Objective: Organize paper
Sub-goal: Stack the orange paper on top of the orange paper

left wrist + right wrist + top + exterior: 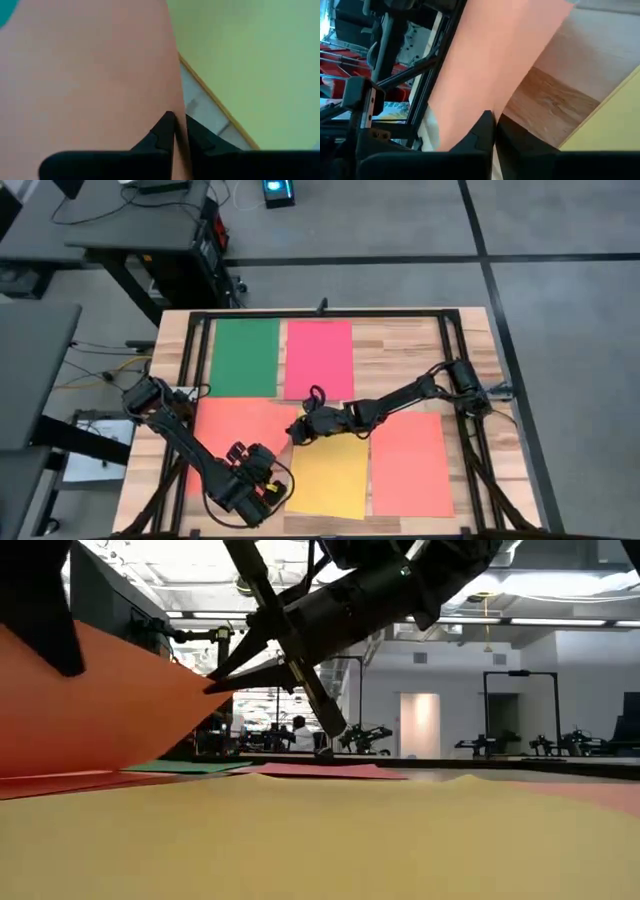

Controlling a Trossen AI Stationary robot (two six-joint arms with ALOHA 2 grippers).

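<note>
Thin orange rectangular paper sheet [240, 425], at table's left-centre beside yellow paper sheet [330, 478], pinched at opposite edges: near edge by left gripper [262, 472], far corner by right gripper [298, 430]. Jaws of both pressed together on sheet.

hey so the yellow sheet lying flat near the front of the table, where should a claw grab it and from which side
Probably by a corner or edge. The yellow sheet lies flat on the table, so there is nothing to pinch from above. Its front edge at the table's front rim looks the freest to slide a finger under. Both claws are busy: the left claw and right claw each pinch the lifted orange sheet.
</note>
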